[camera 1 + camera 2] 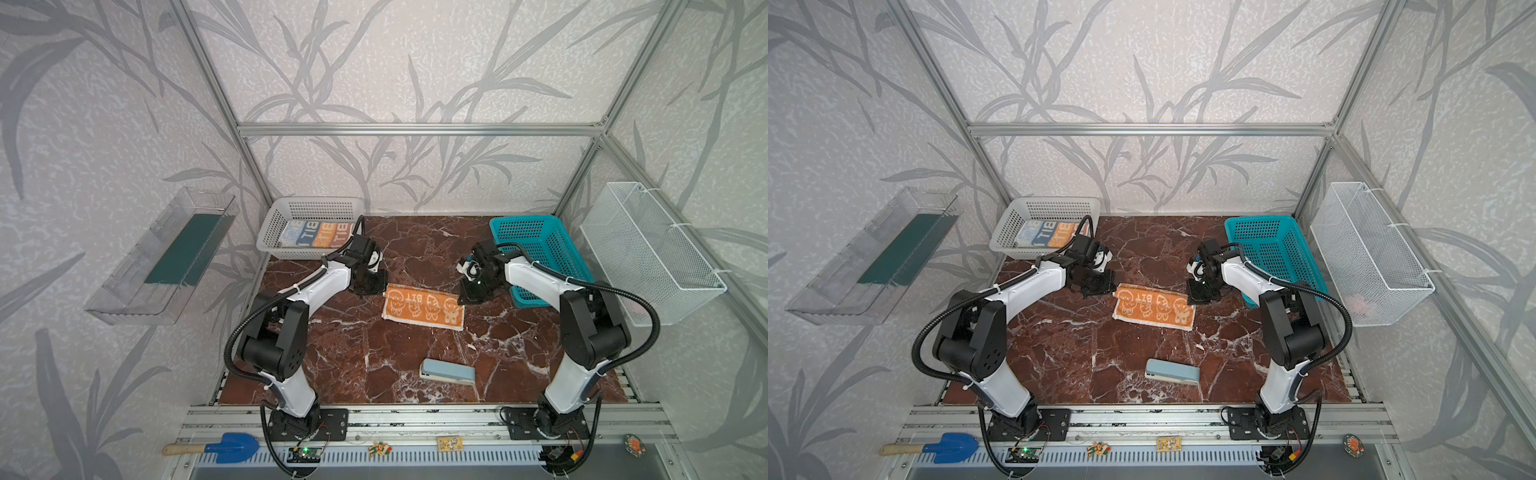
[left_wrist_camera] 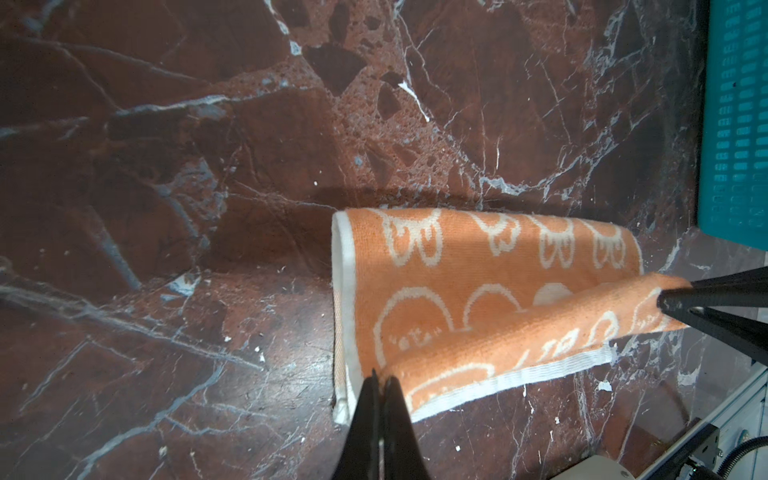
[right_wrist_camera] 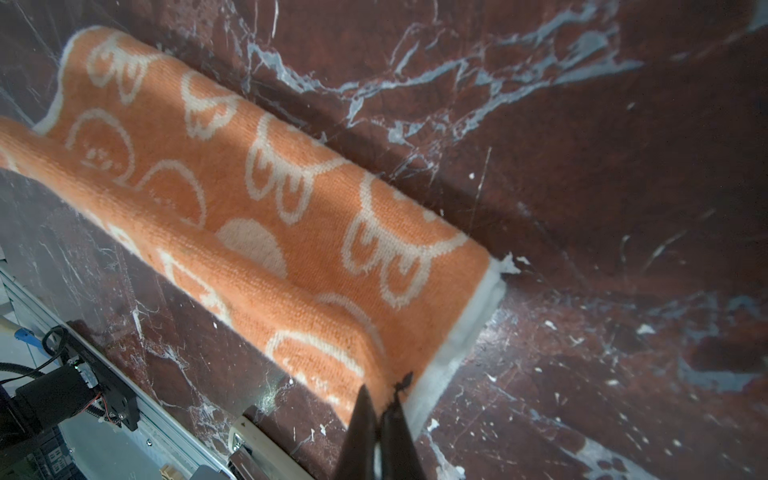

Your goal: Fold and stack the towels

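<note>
My left gripper (image 2: 380, 384) and right gripper (image 3: 384, 395) pinch shut on far corners of the orange-and-cream animal-print cloth towel (image 1: 422, 309); raised, presumably for folding.

Folded towels (image 1: 309, 235) in white basket (image 1: 316, 202): one end hidden behind left arm (image 1: 320, 280). Teal basket (image 1: 521, 226): near corner covered by right arm (image 1: 534, 272). Pink item (image 1: 1363, 306) in wire basket (image 1: 1370, 232): unidentifiable.

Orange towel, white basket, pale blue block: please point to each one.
orange towel (image 1: 422, 308), a top view, middle of printed face.
white basket (image 1: 269, 230), a top view, left wall.
pale blue block (image 1: 448, 371), a top view, middle of top.
</note>
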`<state>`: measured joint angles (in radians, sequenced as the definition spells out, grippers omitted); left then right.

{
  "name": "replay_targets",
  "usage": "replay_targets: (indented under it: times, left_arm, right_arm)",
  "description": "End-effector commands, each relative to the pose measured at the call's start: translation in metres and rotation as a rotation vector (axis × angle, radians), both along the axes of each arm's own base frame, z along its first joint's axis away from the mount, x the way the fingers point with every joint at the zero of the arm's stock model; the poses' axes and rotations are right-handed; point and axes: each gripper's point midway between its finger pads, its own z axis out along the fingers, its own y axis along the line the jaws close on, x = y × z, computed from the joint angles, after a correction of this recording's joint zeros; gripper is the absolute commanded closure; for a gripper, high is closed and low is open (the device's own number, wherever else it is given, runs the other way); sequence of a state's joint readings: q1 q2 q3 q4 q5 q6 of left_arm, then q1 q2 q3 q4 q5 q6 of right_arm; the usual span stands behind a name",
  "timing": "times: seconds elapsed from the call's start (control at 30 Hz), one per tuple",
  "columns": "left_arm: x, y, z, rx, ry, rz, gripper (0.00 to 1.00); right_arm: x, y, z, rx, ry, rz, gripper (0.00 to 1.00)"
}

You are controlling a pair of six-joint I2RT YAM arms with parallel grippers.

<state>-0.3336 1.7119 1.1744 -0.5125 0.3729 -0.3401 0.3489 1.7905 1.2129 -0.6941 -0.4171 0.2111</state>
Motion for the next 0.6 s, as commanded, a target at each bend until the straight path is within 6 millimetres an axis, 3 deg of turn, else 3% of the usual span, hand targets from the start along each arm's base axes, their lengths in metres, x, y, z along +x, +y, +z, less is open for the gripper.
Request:
replay_targets:
  times: [0.0, 0.23, 0.4, 0.47, 0.57]
  left_arm:
    - [-0.009, 0.000, -0.009, 0.002, 0.030, 0.008, 1.00]
    - [-0.016, -0.004, -0.031, 0.015, 0.071, 0.004, 1.00]
    - [-0.017, -0.007, -0.038, 0.012, 0.091, 0.002, 1.00]
    - [-0.017, -0.008, -0.036, 0.014, 0.089, -0.003, 0.94]
    - [-0.014, -0.011, -0.026, 0.009, 0.074, -0.007, 0.77]
  right_arm:
    - [-0.016, -0.006, -0.016, -0.034, 0.050, -0.005, 1.00]
    - [-0.021, -0.004, -0.036, -0.038, 0.082, -0.005, 1.00]
    - [-0.021, -0.003, -0.039, -0.041, 0.088, -0.006, 0.93]
    - [-0.019, -0.002, -0.036, -0.038, 0.080, -0.007, 0.87]
    - [-0.016, 0.000, -0.024, -0.029, 0.060, -0.008, 0.77]
